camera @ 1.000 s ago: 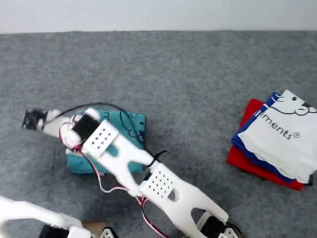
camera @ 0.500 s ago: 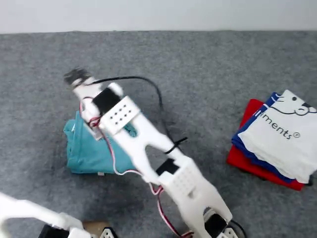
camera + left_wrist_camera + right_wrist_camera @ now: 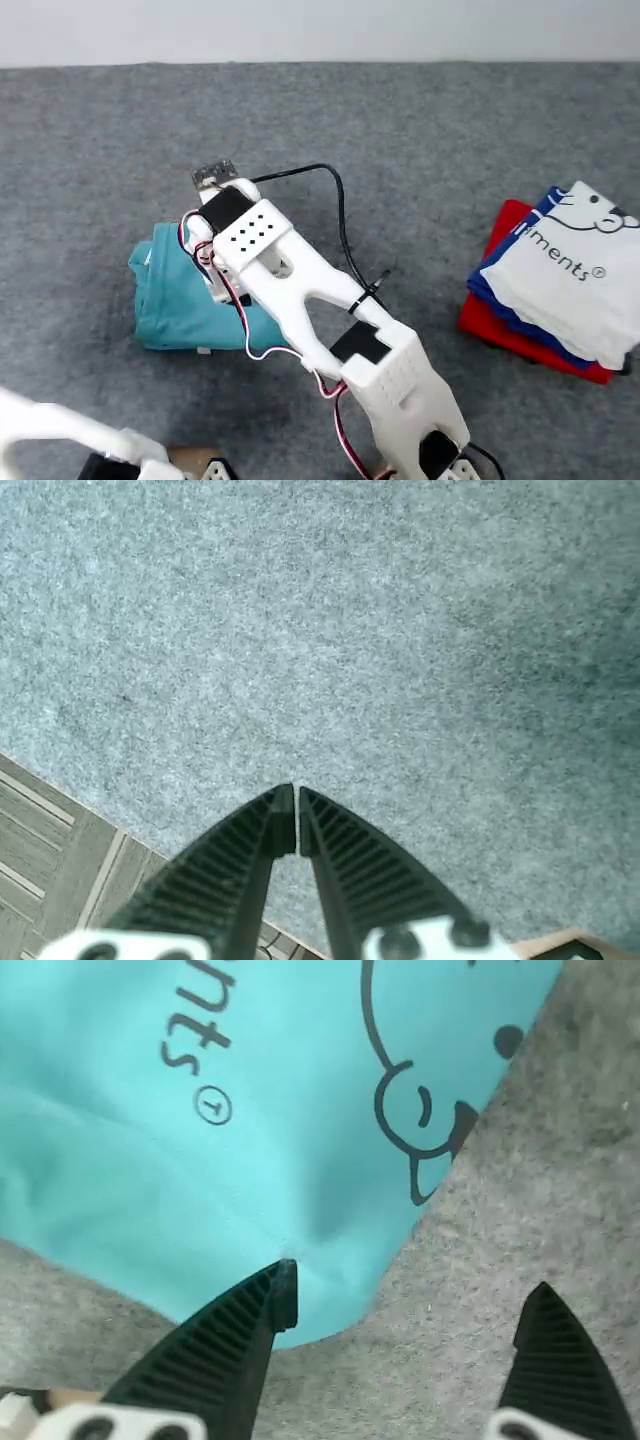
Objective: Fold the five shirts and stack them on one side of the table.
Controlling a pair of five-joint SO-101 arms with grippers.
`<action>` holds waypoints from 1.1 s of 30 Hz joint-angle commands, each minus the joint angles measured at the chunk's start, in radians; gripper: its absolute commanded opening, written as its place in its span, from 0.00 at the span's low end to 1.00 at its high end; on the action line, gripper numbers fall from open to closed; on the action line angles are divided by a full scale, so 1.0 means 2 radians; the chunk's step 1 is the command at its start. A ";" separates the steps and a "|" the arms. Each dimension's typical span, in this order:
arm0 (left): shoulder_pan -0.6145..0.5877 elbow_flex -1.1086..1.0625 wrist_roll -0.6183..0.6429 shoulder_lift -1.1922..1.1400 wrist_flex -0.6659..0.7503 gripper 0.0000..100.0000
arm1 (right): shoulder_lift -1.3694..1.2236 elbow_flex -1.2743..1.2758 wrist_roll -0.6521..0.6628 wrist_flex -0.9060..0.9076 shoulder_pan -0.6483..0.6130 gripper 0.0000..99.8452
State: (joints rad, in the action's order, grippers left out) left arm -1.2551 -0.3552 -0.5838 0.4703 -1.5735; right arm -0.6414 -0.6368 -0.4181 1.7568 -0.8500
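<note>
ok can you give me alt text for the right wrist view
The right gripper is open just over a folded teal shirt with a dark cartoon print. One fingertip lies over the shirt near its edge, the other over the grey table mat.

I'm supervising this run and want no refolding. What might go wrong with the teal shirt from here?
The open right gripper straddles only an edge of the teal shirt; a pinch there may catch one layer and unfold it. The stack sits askew, so another shirt might slide off.
</note>
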 commanded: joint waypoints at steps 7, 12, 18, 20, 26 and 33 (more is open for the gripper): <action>0.003 -0.047 0.004 0.016 0.044 0.02 | -0.100 -0.003 -0.005 -0.058 -0.011 0.34; 0.003 -0.048 0.004 0.016 0.044 0.02 | -0.148 -0.023 0.022 -0.065 -0.011 0.24; 0.004 -0.048 0.004 0.016 0.044 0.02 | -0.175 -0.075 0.098 -0.042 0.000 0.01; 0.004 -0.048 0.004 0.016 0.044 0.02 | -0.174 -0.076 0.104 -0.033 0.012 0.02; 0.004 -0.045 0.004 0.016 0.044 0.02 | -0.139 -0.077 0.133 0.015 0.056 0.01; 0.004 -0.045 0.002 0.016 0.042 0.02 | -0.075 -0.040 0.322 0.019 0.153 0.01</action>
State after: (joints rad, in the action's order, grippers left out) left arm -1.2551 -0.4549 -0.5777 0.4703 -1.5044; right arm -0.8792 -0.7273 0.0898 1.7538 -0.6536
